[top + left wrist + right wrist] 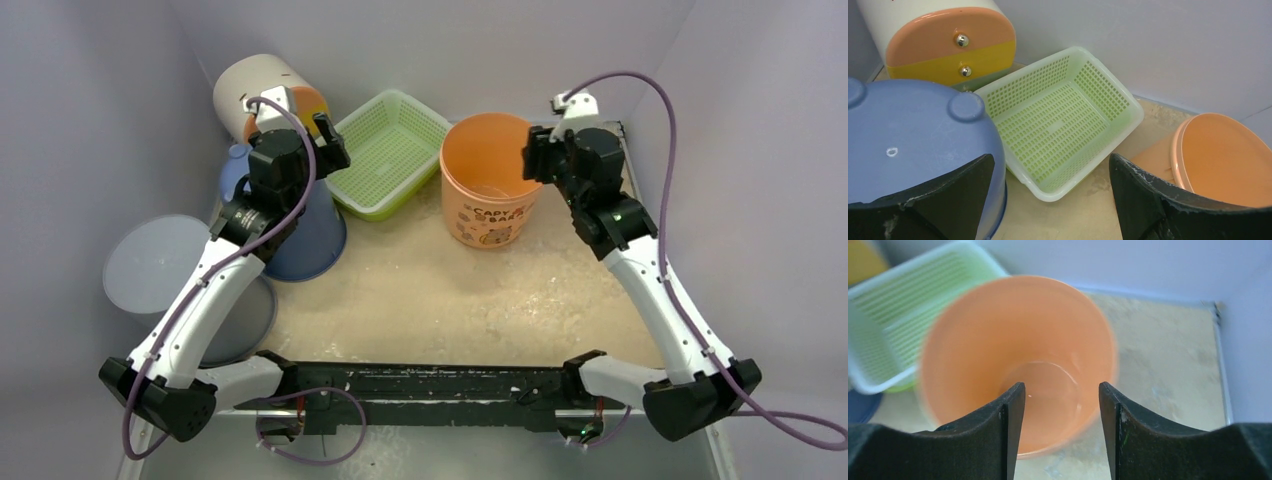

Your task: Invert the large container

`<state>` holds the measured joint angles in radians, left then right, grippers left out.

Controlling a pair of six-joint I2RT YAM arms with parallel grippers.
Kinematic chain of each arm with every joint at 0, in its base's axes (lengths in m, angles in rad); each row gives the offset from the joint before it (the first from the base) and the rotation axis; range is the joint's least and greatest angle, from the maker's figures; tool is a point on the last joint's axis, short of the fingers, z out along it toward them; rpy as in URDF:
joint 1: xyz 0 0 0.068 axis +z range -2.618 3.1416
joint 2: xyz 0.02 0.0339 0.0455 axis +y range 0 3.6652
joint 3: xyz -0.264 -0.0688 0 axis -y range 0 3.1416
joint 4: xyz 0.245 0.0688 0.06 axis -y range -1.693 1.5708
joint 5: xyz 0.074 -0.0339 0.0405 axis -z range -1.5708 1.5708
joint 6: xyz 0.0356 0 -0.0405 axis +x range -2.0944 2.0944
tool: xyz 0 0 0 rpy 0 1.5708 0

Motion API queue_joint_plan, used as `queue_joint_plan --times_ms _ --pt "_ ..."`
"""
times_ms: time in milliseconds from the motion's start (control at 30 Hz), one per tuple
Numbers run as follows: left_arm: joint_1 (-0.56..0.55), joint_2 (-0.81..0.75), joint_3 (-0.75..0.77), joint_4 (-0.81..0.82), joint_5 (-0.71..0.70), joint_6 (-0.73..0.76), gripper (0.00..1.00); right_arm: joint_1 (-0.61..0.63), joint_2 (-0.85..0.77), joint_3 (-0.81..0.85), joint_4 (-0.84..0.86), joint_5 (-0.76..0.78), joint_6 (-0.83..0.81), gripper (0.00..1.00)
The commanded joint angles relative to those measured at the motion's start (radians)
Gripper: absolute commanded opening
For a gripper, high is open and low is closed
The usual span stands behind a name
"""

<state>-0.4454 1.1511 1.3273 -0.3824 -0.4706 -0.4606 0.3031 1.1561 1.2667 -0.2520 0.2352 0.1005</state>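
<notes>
At the table's left rear, the large blue container (318,235) stands base-up under the wide-spread, empty left gripper (1050,165). Rightward sit a green basket (390,150) and an upright orange "CAPY BARA" bucket (487,205), with the right gripper (1062,390) parted and empty above its rim.

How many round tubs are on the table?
3. Orange plastic tub: upright, back right. Blue plastic tub: upside down, left. White cylindrical tub: on its side, back-left corner. More may be hidden.

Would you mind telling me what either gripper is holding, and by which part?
Nothing: the left gripper and the right gripper both stand open, gripping nothing.
</notes>
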Motion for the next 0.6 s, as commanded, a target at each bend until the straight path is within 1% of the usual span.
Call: queue_joint_plan --times_ms 0,133,333,467,567 --pt "0.002 0.014 -0.002 0.056 0.010 -0.012 0.82 0.170 0.046 0.090 0.048 -0.163 -0.159 0.58" --pt "0.003 0.025 -0.007 0.058 0.014 -0.016 0.82 0.246 0.136 0.113 0.037 -0.259 -0.208 0.56" --pt "0.003 0.021 -0.022 0.057 0.003 -0.013 0.82 0.251 0.169 0.065 0.092 -0.355 -0.217 0.53" --pt "0.004 0.016 -0.032 0.058 0.004 -0.016 0.82 0.251 0.180 0.056 0.096 -0.358 -0.218 0.51" --pt "0.004 0.009 -0.042 0.062 0.002 -0.016 0.82 0.250 0.195 0.053 0.085 -0.379 -0.220 0.47"
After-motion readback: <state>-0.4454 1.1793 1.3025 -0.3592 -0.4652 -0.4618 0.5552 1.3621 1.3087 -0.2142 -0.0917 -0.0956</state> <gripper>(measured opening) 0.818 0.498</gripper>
